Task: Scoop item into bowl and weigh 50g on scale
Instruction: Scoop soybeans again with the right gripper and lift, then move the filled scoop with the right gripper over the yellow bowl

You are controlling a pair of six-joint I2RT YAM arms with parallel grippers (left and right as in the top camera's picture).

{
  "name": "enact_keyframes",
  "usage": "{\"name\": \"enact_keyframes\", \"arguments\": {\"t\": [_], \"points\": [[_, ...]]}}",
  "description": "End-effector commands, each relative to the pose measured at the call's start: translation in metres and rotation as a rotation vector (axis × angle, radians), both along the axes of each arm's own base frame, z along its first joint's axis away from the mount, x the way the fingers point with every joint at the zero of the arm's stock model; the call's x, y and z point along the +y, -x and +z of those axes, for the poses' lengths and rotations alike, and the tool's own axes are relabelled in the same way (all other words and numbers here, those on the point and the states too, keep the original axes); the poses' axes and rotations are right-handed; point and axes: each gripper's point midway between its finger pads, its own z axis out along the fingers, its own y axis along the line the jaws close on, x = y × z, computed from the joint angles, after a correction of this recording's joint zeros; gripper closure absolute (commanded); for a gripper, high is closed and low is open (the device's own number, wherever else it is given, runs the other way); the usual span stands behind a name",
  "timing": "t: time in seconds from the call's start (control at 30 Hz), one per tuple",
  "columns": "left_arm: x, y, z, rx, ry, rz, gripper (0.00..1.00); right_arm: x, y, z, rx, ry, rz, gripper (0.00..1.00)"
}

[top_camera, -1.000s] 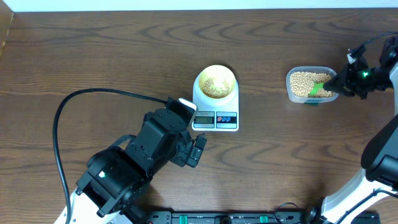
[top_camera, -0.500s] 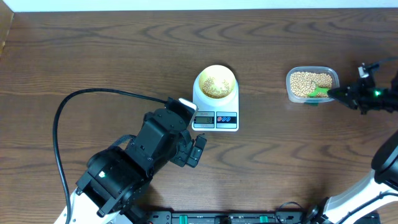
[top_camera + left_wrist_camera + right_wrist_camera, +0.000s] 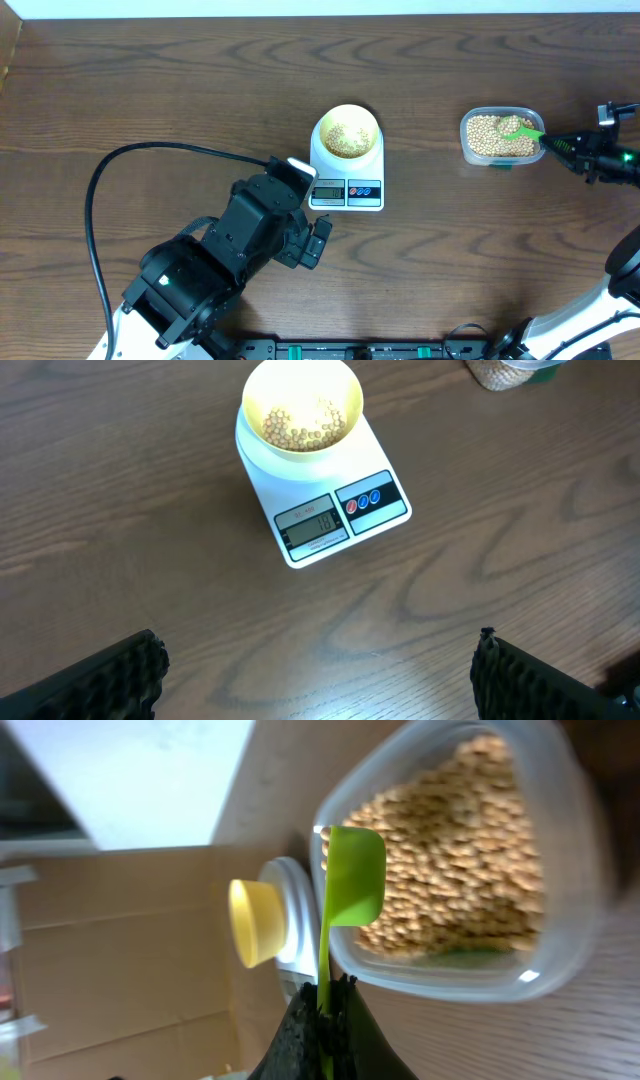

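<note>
A pale-yellow bowl [image 3: 347,131] holding some tan beans [image 3: 347,138] stands on the white scale [image 3: 347,182] at the table's middle; it also shows in the left wrist view [image 3: 303,412] on the scale [image 3: 325,500]. My right gripper [image 3: 560,143] is shut on the handle of a green scoop [image 3: 519,129], whose head hangs over the beans [image 3: 495,137] in the clear tub [image 3: 502,158]. In the right wrist view the scoop [image 3: 352,880] is held over the beans [image 3: 460,850]. My left gripper [image 3: 320,680] is open and empty above bare table, in front of the scale.
A black cable [image 3: 130,165] loops over the left of the table. The left arm's body [image 3: 220,260] fills the front left. The tub [image 3: 560,920] sits near the right edge.
My right gripper has drawn back to the right and turned, and the green scoop has lifted from the tub's front corner to above the beans. The left arm has not moved.
</note>
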Motion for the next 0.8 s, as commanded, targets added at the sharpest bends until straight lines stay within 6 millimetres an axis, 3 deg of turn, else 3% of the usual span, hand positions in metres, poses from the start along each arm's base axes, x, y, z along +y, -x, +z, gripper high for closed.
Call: {"name": "enact_keyframes", "arguments": {"t": [0.0, 0.27, 0.43, 0.77], "points": [[-0.002, 0.000, 0.007, -0.008, 0.018, 0.000, 0.01, 0.006, -0.005, 0.020, -0.110, -0.105, 0.003, 0.99], [-0.001, 0.000, 0.007, -0.008, 0.018, 0.000, 0.01, 0.012, -0.012, 0.053, -0.225, -0.258, -0.009, 0.99], [-0.001, 0.000, 0.007, -0.008, 0.018, 0.000, 0.01, 0.031, -0.016, 0.065, -0.259, -0.320, 0.031, 0.99], [-0.001, 0.000, 0.007, -0.008, 0.018, 0.000, 0.01, 0.122, -0.019, 0.065, -0.227, -0.345, 0.261, 0.99]]}}
